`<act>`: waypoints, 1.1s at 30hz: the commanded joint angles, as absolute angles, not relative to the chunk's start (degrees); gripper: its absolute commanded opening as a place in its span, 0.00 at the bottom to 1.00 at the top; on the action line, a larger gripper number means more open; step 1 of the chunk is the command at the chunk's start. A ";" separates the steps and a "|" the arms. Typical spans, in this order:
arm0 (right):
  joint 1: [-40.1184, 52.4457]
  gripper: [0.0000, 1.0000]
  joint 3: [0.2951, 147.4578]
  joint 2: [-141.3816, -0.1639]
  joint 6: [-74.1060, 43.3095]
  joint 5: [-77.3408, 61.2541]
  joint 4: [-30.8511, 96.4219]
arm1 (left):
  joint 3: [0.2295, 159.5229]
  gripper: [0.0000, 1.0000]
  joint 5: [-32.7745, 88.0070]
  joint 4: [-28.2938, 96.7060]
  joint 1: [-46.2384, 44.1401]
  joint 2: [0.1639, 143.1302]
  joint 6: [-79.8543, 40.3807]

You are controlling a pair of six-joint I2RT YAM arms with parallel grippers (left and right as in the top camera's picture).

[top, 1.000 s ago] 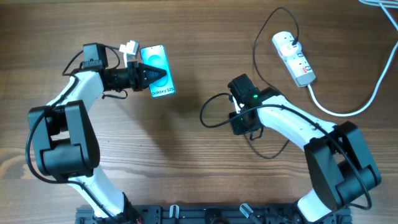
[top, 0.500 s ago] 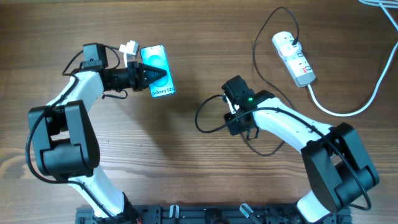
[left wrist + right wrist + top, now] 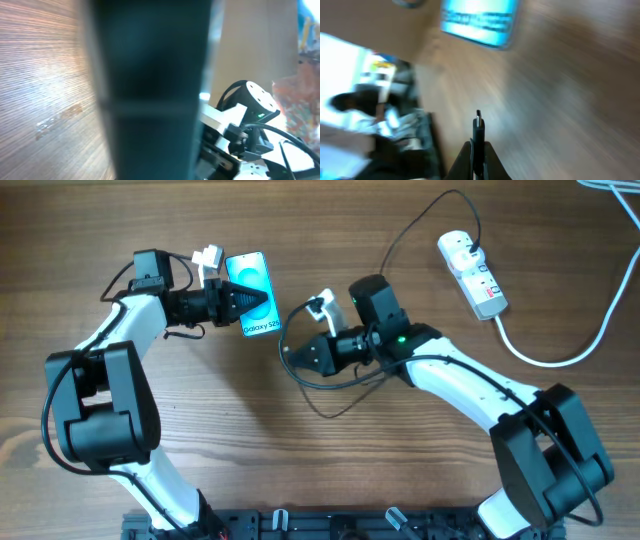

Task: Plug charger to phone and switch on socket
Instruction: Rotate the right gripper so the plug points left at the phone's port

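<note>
Swinging in, your right end effector point(image 3: 296, 357), clamped on the charger point(image 3: 478, 128), now has the phone point(image 3: 254, 274) close ahead; insertion comes next. Your left end effector point(image 3: 262, 300): clamped on the phone.

2 arms point(image 3: 460, 377) with white shells, black joints, 1 green light point(image 3: 401, 338).

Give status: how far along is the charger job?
Done: charger plug pinched in right gripper, tip pointing at the phone, with the left gripper over it. In hand: the approach, plug apart from phone. Left: insert plug, switch on socket.
</note>
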State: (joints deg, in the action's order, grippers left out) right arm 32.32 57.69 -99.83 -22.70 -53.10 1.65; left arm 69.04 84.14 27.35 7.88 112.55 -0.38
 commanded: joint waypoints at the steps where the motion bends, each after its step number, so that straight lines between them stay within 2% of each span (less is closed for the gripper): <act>1: 33.06 0.04 53.06 -98.91 -34.13 -63.07 -10.66 | 68.88 0.04 90.35 27.18 7.88 110.74 -0.54; 6: 33.06 0.04 49.41 -99.15 -37.58 -62.87 -20.97 | 68.88 0.04 90.35 27.18 7.81 110.74 -0.51; 16: 33.21 0.04 49.39 -100.31 -37.34 -57.52 -24.03 | 68.88 0.04 90.32 27.14 7.22 110.74 -0.49; 21: 34.61 0.04 49.39 -105.78 -37.63 -57.34 -33.41 | 68.88 0.04 90.35 27.18 7.22 110.74 -0.49; 33: 34.54 0.04 49.39 -107.04 -40.95 -53.93 -35.83 | 68.88 0.04 90.35 27.18 7.22 110.74 -0.51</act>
State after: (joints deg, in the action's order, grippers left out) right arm 34.46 49.52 -105.97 -40.18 -54.96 -35.29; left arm 68.99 87.18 27.35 7.44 112.55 -0.40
